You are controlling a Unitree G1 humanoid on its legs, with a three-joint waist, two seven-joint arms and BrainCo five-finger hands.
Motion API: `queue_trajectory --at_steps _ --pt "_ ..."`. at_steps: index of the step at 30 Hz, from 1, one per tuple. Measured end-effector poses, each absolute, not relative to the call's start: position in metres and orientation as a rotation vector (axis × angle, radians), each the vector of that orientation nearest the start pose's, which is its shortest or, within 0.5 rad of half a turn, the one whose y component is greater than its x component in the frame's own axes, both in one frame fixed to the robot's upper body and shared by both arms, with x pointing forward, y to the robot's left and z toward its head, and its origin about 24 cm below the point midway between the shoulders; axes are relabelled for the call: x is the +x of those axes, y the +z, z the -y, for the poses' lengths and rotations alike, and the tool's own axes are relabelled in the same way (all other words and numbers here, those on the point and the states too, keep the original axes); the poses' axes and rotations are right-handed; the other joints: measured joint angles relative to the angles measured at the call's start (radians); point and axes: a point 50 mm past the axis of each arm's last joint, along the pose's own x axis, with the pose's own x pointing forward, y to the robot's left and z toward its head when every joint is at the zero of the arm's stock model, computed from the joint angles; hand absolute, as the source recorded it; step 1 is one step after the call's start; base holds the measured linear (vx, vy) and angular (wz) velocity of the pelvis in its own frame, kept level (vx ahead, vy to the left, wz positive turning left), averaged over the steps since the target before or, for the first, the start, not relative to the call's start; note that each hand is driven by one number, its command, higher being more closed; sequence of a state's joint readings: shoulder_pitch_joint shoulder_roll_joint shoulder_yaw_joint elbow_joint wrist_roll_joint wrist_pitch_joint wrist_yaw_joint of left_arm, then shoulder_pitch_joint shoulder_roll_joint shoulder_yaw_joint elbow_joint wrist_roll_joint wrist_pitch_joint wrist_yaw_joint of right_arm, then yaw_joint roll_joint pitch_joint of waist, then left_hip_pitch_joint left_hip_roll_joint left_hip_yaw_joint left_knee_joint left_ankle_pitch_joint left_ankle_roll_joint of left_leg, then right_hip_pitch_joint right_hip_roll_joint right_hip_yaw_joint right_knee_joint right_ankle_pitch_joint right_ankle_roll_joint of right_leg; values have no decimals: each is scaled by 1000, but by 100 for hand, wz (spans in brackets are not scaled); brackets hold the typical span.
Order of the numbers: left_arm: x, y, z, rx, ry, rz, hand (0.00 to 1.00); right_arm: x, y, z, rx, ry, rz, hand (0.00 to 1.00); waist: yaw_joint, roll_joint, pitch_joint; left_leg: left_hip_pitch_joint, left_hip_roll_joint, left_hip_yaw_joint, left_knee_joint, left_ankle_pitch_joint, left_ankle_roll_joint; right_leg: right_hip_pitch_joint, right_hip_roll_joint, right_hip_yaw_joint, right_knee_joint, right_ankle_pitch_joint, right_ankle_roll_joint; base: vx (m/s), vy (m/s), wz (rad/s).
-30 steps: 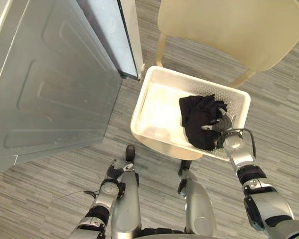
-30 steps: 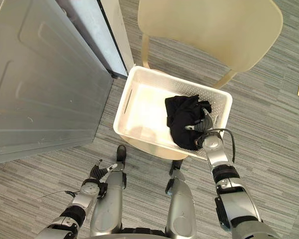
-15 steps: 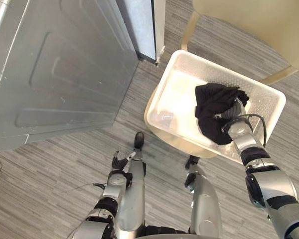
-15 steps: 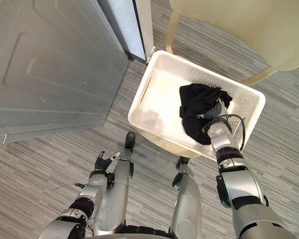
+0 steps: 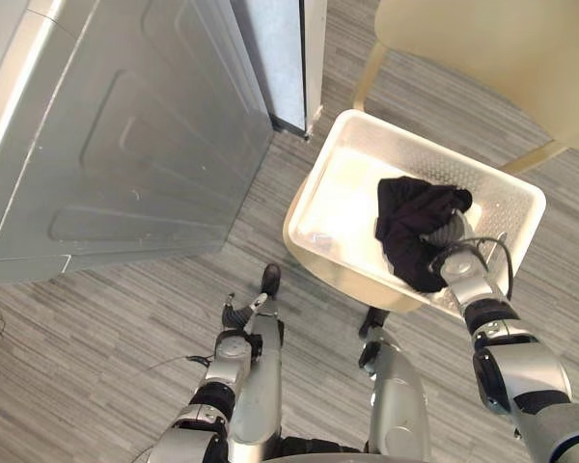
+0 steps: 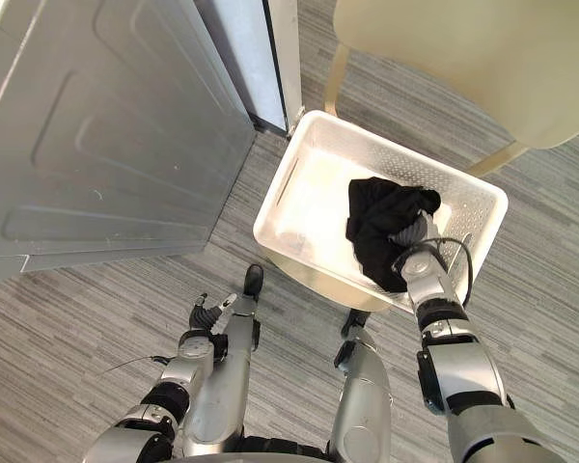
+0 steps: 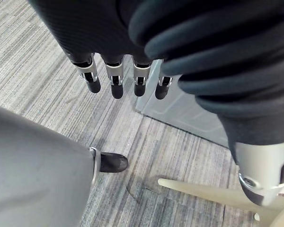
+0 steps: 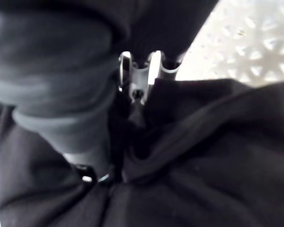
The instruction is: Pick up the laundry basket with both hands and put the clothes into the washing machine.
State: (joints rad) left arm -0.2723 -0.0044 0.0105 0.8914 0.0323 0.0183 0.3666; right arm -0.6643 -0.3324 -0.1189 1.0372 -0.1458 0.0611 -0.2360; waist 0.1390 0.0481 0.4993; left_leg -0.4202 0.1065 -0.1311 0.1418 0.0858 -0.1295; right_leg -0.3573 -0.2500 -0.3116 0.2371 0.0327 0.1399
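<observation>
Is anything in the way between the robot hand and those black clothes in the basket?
Nothing visible stands between them. The right robot hand is sunk into the black clothes, which lie inside the white basket. The left robot hand hangs open low over the floor, apart from the basket.

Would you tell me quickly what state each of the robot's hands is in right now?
Left hand: open, holding nothing.
Right hand: buried in the black garment in the basket; closing on it.
</observation>
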Motion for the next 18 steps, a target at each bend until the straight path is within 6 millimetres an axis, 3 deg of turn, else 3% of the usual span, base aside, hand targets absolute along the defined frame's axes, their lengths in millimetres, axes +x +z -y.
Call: queue_trajectory --at_steps 3,7,10,14,18 --pt "240 -91 -159 183 280 -667 0 345 28 258 -289 -424 -402 100 -1 0 0 54 -10 11 -41 19 4 29 -14 8 4 -4 4 32 6 0" --pt "222 -101 -170 200 305 -708 0 360 70 240 -178 -432 -188 100 -16 -4 -18 125 -6 32 -78 27 6 82 -11 17 -19 -2 6 14 1 -11" --pt "202 -113 -174 195 317 -774 0 359 95 222 -99 -400 -29 100 -15 -10 -98 166 6 58 -126 36 5 111 7 38 -76 19 9 56 -13 -23" --pt "185 -120 -179 168 340 -818 0 338 111 203 0 -363 137 100 -20 -23 -178 228 15 83 -168 36 4 170 22 43 -146 42 12 70 -10 -14" --pt "184 -113 -183 139 350 -766 0 321 131 197 72 -341 271 100 -42 -51 -222 291 20 99 -194 35 3 230 31 53 -184 47 14 62 -7 -10"
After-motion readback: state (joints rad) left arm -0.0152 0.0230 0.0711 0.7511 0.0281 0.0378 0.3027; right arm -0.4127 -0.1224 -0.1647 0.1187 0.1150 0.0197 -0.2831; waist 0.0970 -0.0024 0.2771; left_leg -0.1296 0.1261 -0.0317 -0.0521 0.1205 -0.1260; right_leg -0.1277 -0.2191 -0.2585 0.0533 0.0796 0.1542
